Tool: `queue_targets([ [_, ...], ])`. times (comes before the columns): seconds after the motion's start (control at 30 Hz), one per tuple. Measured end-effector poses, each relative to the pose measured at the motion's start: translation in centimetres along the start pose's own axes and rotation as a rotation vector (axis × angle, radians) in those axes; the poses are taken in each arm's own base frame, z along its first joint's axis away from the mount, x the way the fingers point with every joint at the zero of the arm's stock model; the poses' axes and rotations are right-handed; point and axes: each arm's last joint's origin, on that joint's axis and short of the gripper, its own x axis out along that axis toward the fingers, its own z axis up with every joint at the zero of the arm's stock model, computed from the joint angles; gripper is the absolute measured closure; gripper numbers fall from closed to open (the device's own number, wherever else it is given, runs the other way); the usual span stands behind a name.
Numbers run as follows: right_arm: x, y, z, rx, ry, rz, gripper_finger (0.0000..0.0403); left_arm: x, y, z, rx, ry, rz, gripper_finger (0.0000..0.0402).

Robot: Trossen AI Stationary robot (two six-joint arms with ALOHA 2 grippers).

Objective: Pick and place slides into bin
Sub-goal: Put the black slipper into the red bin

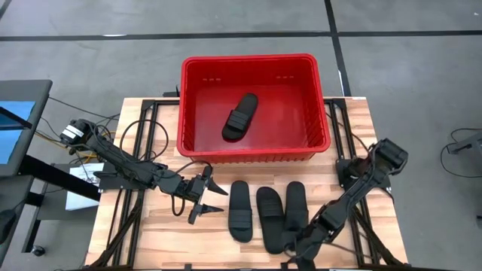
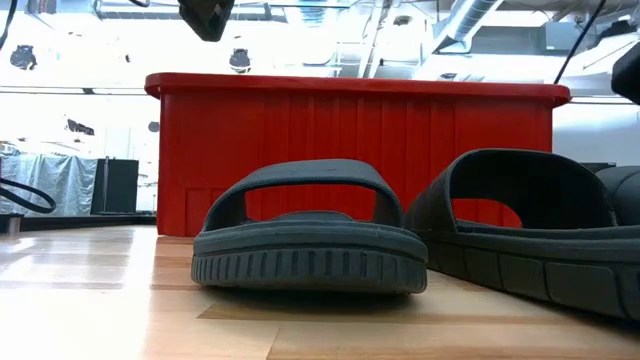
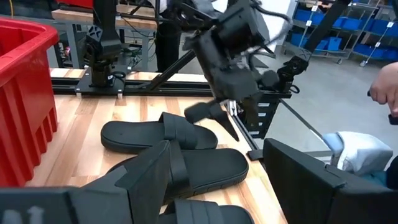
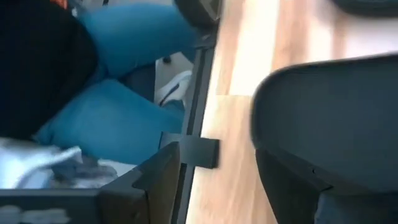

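The red bin [image 1: 254, 149] stands at the table's far middle, and one black slide [image 1: 240, 117] lies slanted on its floor. Three more slides lie side by side, soles down, on the wood before it: left [image 1: 240, 211], middle [image 1: 269, 220], right [image 1: 295, 205]. The low view shows two of them [image 2: 310, 245] [image 2: 525, 235] in front of the bin's wall [image 2: 350, 150]. My left gripper [image 1: 205, 197] hangs open left of the row, pointing at it. My right gripper [image 1: 296, 245] [image 3: 214, 118] is open, slanting down just above the near end of the right slide.
Black frame rails [image 1: 139, 162] [image 1: 354, 218] run along the table's left and right sides. A person in blue trousers [image 4: 112, 118] sits by the table's edge, and a hand [image 3: 385, 93] shows beyond it. Bare wood [image 1: 151, 233] lies at the near left.
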Motion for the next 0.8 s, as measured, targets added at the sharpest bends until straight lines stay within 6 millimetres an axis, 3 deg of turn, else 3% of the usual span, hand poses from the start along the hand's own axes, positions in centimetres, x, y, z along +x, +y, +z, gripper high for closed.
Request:
queue_targets([
  [0.33, 2.6, 1.2, 1.3, -0.114, 0.179, -0.103, 0.0215, 0.0, 0.0, 0.0, -0.002, 0.0, 0.0, 0.0154],
  [0.53, 3.0, 1.2, 1.2, -0.135, 0.291, -0.173, 0.0221, 0.0, 0.0, 0.0, -0.017, -0.001, 0.0, 0.0154],
  [0.8, 2.6, 1.9, 2.2, -0.184, 0.27, -0.162, 0.0219, 0.0, 0.0, 0.0, -0.047, 0.0, 0.0, 0.0154],
])
